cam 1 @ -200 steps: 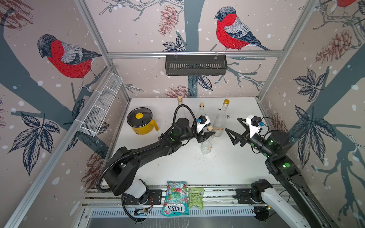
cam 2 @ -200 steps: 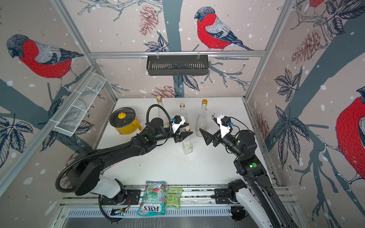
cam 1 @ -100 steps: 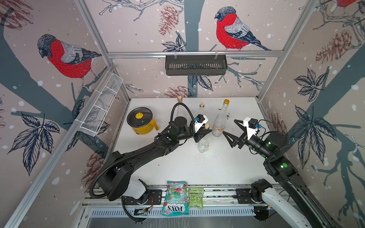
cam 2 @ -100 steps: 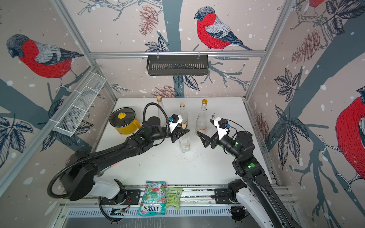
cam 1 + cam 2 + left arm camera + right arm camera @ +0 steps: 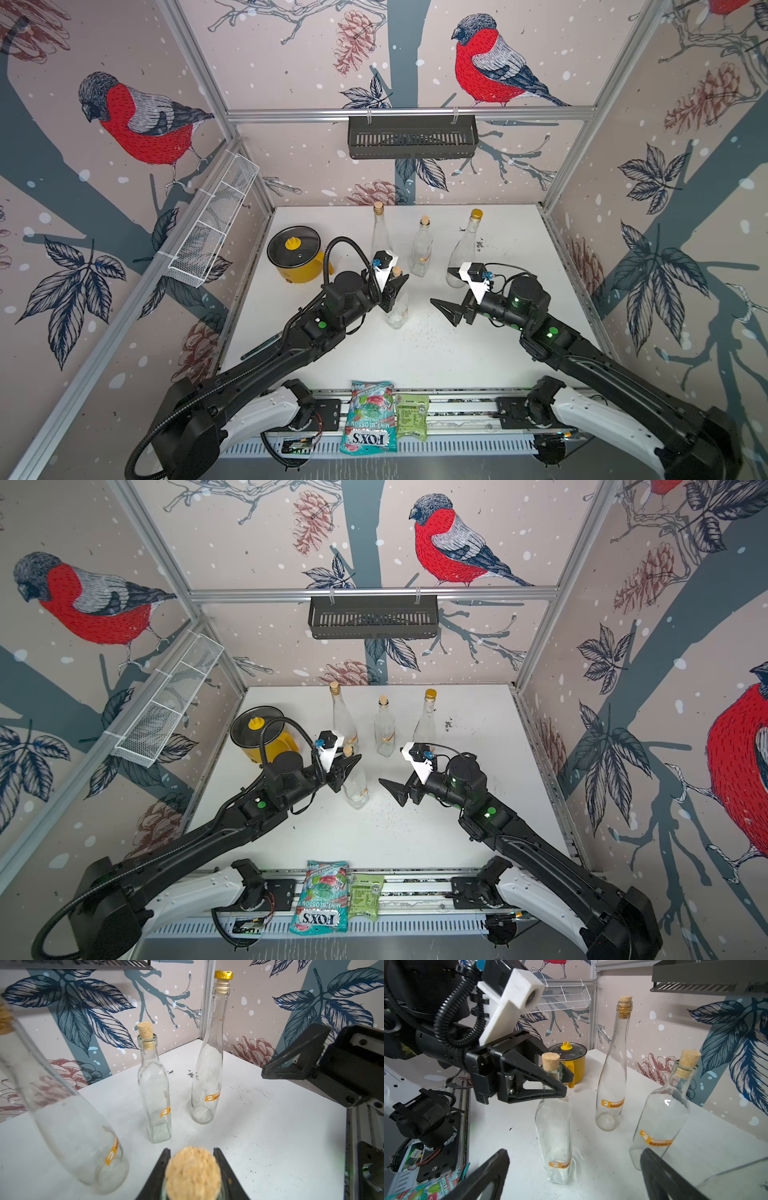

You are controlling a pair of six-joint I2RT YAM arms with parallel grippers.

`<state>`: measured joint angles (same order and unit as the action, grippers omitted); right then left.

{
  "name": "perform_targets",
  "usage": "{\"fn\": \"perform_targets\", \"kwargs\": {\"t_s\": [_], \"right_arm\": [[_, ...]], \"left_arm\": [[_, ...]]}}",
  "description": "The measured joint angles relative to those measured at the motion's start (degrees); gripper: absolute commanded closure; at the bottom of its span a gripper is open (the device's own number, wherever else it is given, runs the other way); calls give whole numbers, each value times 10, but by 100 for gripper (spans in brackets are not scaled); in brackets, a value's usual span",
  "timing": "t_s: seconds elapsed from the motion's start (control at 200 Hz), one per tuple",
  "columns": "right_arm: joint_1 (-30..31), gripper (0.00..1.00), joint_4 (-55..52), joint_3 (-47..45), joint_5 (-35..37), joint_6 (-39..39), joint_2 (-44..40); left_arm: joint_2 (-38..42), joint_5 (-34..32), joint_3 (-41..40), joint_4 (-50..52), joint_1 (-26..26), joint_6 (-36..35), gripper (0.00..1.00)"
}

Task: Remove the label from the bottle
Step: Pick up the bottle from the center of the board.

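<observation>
In both top views the left gripper (image 5: pixel 394 286) is pinched on the neck of the clear glass bottle (image 5: pixel 398 313), which is held up, slightly tilted, over mid-table (image 5: pixel 457 353). The right gripper (image 5: pixel 440 286) hangs spread wide near it, touching nothing. 4 bottles are here.

The left wrist view shows the rough cork (image 5: pixel 193 1172) between 2 black fingers (image 5: pixel 162 1167). It shows 3 corks and 1 gold cap (image 5: pixel 223 975).

The right wrist view shows the orange label (image 5: pixel 559 1164) wrapped low on the smooth glass.

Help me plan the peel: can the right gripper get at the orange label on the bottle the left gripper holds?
Probably yes: the right gripper is open, facing the corked bottle; its orange label sits near the base, below the left gripper at the neck.
</observation>
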<state>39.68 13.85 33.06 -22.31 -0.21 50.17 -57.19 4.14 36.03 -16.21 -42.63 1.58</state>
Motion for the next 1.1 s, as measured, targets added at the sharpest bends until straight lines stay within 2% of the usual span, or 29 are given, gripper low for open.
{"fn": "perform_targets", "kwargs": {"t_s": [0.21,0.445,0.895,1.101], "right_arm": [[5,1,33,-10,-22,2,54],[30,1,77,-56,-28,18,59],[53,1,159,-117,5,49,63],[70,1,211,-130,14,63,104]], "left_arm": [[26,-41,-8,23,0,1,100],[18,-43,-9,24,0,1,100],[-7,-50,-9,-3,1,1,100],[-9,-56,-8,-4,3,6,100]]}}
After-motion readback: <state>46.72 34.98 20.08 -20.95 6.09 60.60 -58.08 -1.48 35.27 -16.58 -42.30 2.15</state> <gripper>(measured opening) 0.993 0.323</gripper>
